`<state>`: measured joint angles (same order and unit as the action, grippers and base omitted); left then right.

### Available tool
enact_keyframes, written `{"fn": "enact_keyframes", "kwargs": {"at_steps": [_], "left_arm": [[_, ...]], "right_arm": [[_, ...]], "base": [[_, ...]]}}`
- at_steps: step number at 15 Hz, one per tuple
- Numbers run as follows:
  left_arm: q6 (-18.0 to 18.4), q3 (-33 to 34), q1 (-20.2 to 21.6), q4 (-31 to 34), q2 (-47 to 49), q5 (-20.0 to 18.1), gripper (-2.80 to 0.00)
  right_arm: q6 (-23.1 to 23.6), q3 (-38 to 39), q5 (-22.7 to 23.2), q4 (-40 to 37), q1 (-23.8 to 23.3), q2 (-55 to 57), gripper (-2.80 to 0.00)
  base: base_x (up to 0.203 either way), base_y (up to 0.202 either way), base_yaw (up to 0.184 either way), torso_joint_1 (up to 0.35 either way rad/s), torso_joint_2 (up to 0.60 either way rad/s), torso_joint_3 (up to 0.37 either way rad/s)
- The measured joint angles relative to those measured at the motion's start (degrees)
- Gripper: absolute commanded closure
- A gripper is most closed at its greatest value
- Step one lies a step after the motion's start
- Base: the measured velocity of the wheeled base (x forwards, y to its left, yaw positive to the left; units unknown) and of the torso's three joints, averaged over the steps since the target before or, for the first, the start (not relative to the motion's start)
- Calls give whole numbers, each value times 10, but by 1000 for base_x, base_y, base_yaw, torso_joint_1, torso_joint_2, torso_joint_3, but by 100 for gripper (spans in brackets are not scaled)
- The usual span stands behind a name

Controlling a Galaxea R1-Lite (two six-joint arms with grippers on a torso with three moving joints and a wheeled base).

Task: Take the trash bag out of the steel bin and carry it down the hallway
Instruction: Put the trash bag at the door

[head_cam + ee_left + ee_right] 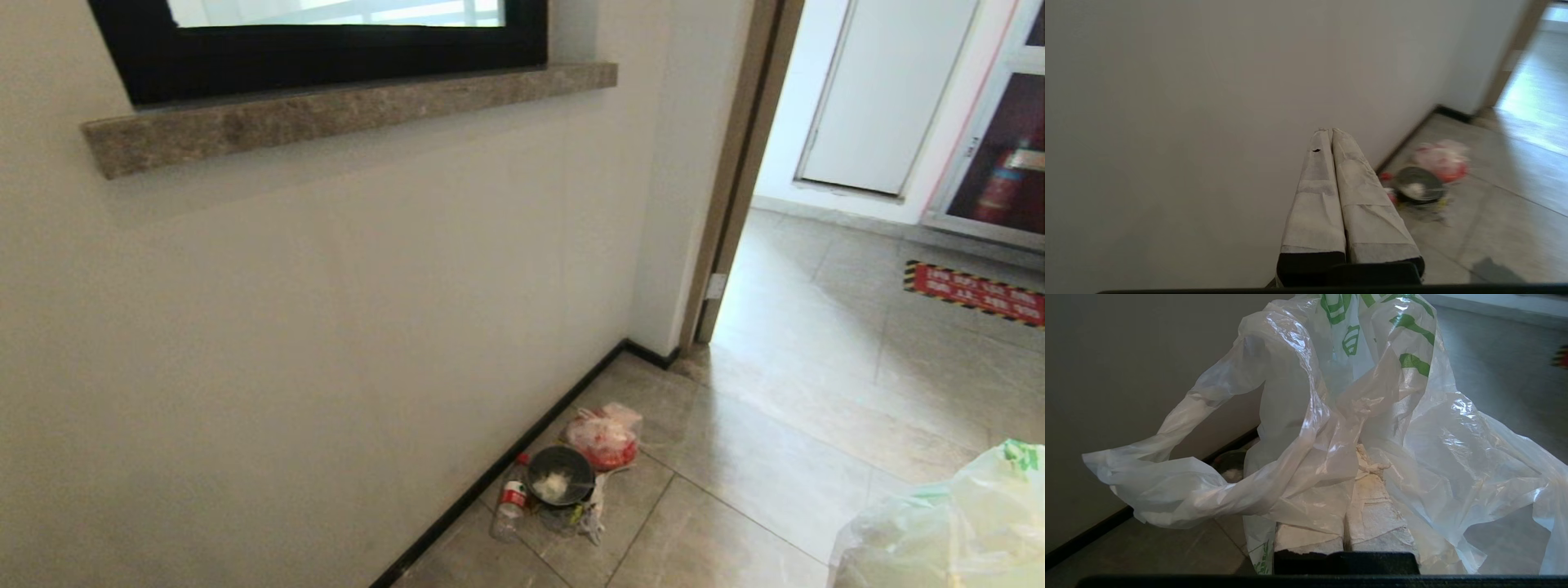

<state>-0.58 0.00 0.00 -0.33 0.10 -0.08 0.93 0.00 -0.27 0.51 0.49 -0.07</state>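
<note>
The trash bag [1412, 428], thin crinkly white plastic with green print, drapes over my right gripper [1356, 457], which is shut on a fold of it; the taped fingers [1376, 514] press together under the plastic. In the head view the bag [955, 523] bulges at the lower right corner. A small black bowl stands on the hallway floor near the baseboard, with a black rim, a dark inside and something white in it. It also shows in the left wrist view. My left gripper [1329, 130] is shut and empty, held out before the white wall.
A clear bag with red contents [606, 437] and a plastic bottle [510, 500] lie beside the bowl. A stone window sill [351, 110] juts from the wall above. A brown door frame [735, 180] opens onto more grey tiles with a red floor sign [976, 292].
</note>
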Motion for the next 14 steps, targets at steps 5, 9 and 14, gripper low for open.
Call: {"fn": "enact_keyframes", "kwargs": {"at_steps": [5, 9, 14], "left_arm": [[-1, 0, 0, 0, 0, 0, 0], [-1, 0, 0, 0, 0, 0, 0], [-1, 0, 0, 0, 0, 0, 0]], "right_arm": [[-6, 0, 0, 0, 0, 0, 0], [-6, 0, 0, -1, 0, 0, 0], [-5, 0, 0, 0, 0, 0, 0]], "base": [[0, -10, 172, 4, 1, 6], [-1, -9, 173, 3, 2, 3], [0, -10, 170, 2, 4, 3]]}}
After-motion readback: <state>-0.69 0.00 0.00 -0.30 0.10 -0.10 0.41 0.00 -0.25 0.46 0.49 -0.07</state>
